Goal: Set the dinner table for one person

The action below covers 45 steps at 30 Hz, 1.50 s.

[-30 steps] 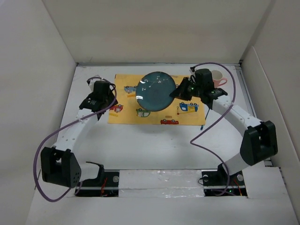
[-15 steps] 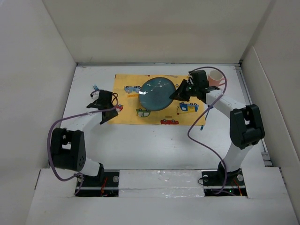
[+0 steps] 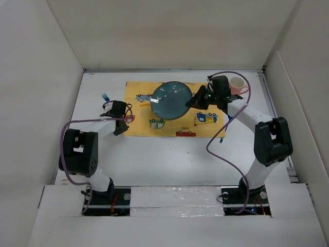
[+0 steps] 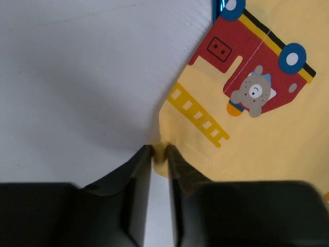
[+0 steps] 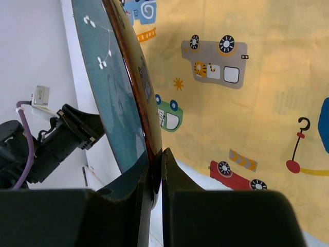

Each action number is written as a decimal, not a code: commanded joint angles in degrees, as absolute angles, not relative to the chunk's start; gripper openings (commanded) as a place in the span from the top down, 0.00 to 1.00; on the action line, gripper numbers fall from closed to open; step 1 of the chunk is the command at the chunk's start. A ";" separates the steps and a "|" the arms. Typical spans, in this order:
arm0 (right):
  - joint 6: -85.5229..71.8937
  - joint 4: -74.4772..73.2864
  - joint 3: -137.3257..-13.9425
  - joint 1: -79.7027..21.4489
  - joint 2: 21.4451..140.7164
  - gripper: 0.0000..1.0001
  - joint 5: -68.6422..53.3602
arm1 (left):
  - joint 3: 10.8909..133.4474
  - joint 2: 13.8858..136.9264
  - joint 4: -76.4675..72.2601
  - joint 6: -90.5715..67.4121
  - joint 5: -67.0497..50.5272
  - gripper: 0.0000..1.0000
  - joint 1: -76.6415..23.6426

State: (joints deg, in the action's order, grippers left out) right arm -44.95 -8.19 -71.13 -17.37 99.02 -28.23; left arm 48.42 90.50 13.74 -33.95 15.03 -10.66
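The white dinner table (image 3: 169,154) carries a yellow mat (image 3: 205,128) printed with cartoon cars. My left gripper (image 3: 124,119) is at the mat's near-left corner. In the left wrist view that gripper (image 4: 159,153) is shut on the corner of the mat (image 4: 257,128), and the cloth is bunched between its fingertips. A teal plate (image 3: 172,100) hangs tilted over the mat's back half. My right gripper (image 3: 195,101) grips its right rim. The right wrist view shows this gripper (image 5: 157,165) shut on the edge of the plate (image 5: 110,77), above the mat (image 5: 247,128).
A pink mug (image 3: 238,85) stands at the back right, just behind my right wrist. A small blue utensil (image 3: 105,96) lies left of the mat, and another thin blue one (image 3: 222,137) lies off its right front corner. White walls enclose the table.
My left arm folded back and its gripper moved to the mat's near-left corner and closed on it. The right gripper kept hold of the plate, which barely shifted.
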 commanded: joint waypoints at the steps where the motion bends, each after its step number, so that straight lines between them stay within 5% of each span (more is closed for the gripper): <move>1: -46.32 1.14 -72.25 -17.40 92.81 1.00 -33.31 | 48.61 92.55 13.62 -34.63 14.94 0.87 -10.11; 4: -46.23 1.14 -71.98 -16.88 92.55 1.00 -32.79 | 47.64 92.64 14.50 -34.54 14.76 1.00 -10.11; 19: -46.58 2.11 -74.71 -15.29 100.72 1.00 -33.31 | 42.89 82.36 20.65 -35.33 11.07 1.00 -10.11; 20: -46.67 2.11 -74.79 -15.29 101.16 1.00 -33.40 | 42.98 81.66 21.00 -35.16 11.94 0.98 -10.11; 21: -46.67 2.28 -74.71 -15.82 101.51 1.00 -33.57 | 43.59 81.39 21.53 -34.90 12.30 0.78 -10.11; 24: -47.02 3.34 -74.53 -16.35 102.74 1.00 -33.75 | 46.39 80.08 22.76 -34.02 13.97 0.46 -10.11; 26: -47.81 3.95 -74.88 -16.96 103.79 1.00 -33.84 | 48.50 79.28 23.20 -33.14 14.85 0.40 -10.11; 45: -61.25 16.52 -69.09 -20.12 109.34 1.00 -25.94 | 65.56 76.46 21.97 -28.92 9.58 0.50 -11.95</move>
State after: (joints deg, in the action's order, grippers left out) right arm -56.16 6.09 -69.63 -18.92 110.69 -25.34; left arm 61.56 76.75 22.31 -30.30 10.68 -10.85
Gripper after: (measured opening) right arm 0.123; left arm 0.501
